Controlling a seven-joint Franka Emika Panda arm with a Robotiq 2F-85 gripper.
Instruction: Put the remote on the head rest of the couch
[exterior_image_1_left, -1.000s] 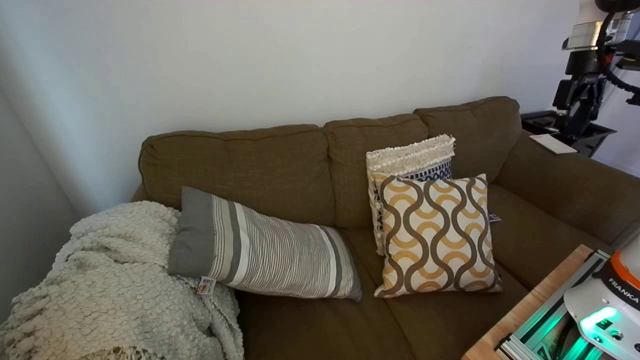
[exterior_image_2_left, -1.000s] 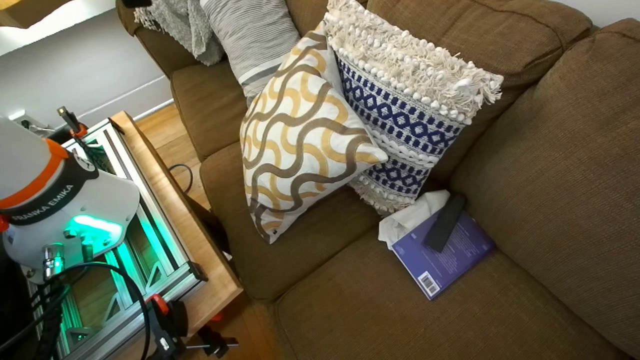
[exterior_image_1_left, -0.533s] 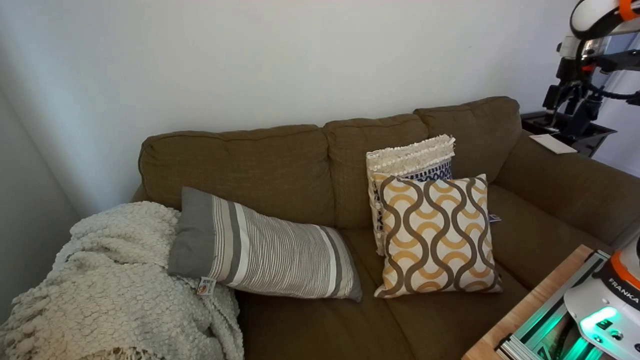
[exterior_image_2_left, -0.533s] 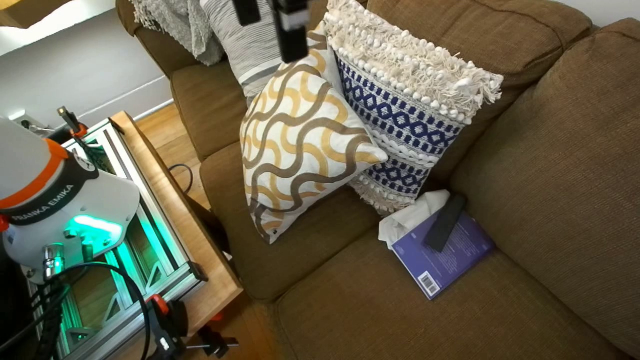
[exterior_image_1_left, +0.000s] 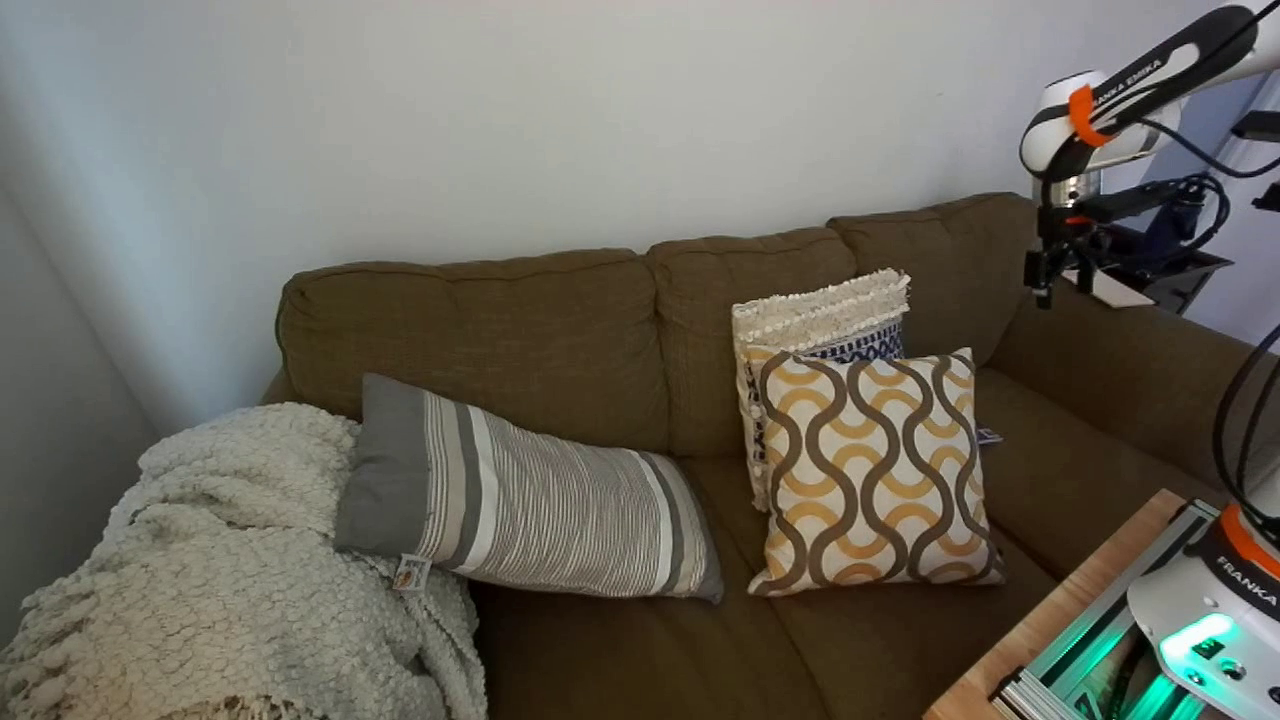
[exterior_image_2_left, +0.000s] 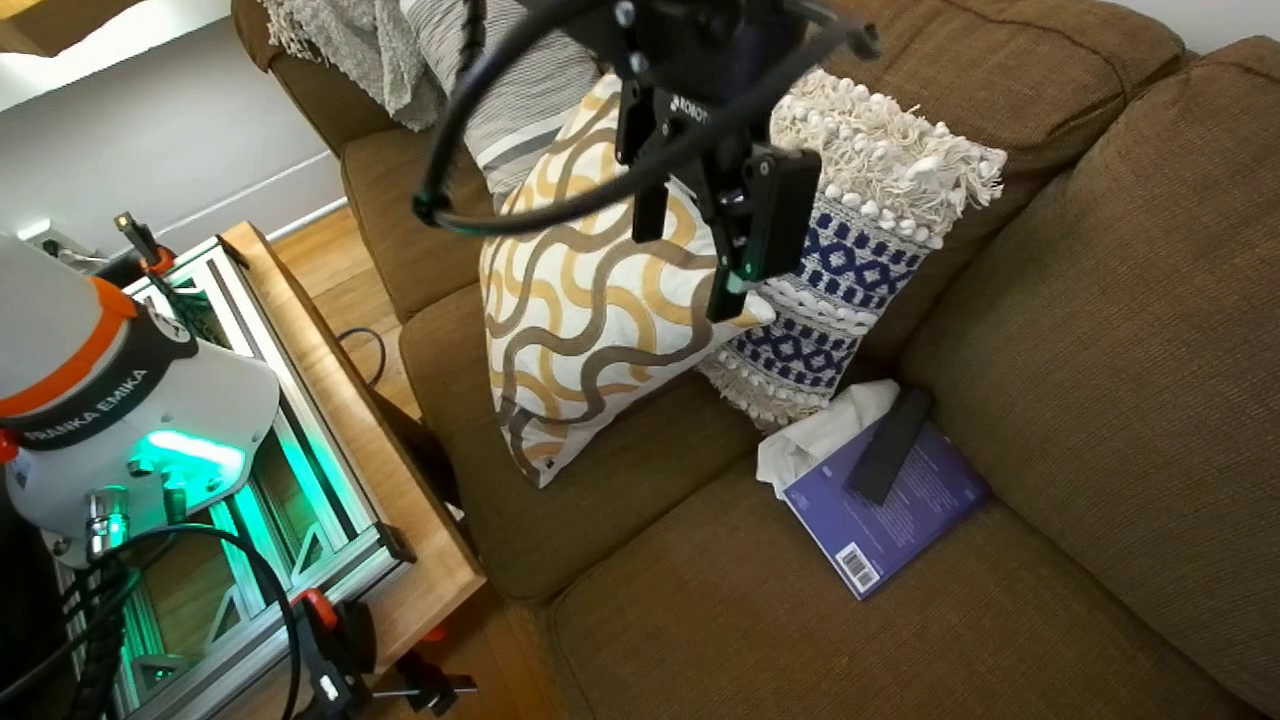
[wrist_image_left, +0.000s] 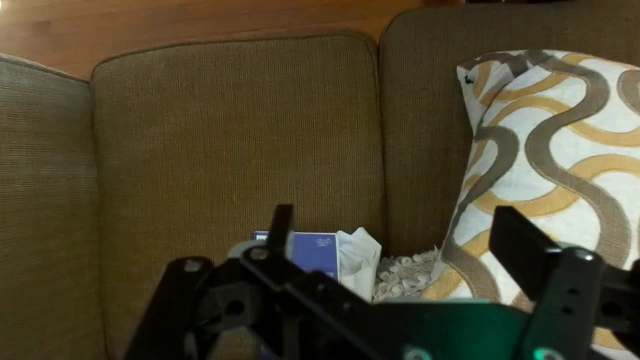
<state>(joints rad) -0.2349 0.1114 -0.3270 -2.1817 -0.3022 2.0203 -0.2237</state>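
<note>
The remote (exterior_image_2_left: 890, 445) is a slim black bar lying on a purple tissue box (exterior_image_2_left: 925, 520) on the couch seat. In the wrist view the purple box (wrist_image_left: 315, 252) shows partly behind the gripper, and the remote is hidden. The head rest is the rounded top of the olive-brown back cushions, seen in both exterior views (exterior_image_1_left: 470, 268) (exterior_image_2_left: 1050, 35). My gripper (exterior_image_2_left: 690, 260) is open and empty, above the pillows and up from the remote. In the other views the gripper (exterior_image_1_left: 1063, 285) also shows apart from the couch, fingers wide (wrist_image_left: 395, 220).
A yellow-grey wavy pillow (exterior_image_2_left: 600, 290) and a fringed blue-white pillow (exterior_image_2_left: 850, 250) stand beside the box. A striped pillow (exterior_image_1_left: 560, 510) and a knitted blanket (exterior_image_1_left: 250, 560) lie at the far end. A white sheet (exterior_image_1_left: 1115, 290) lies on the arm rest (exterior_image_1_left: 1130, 370).
The arm has swung in over the couch from beyond the arm rest, and the gripper has come into view above the pillows. The remote, box and pillows have not moved.
</note>
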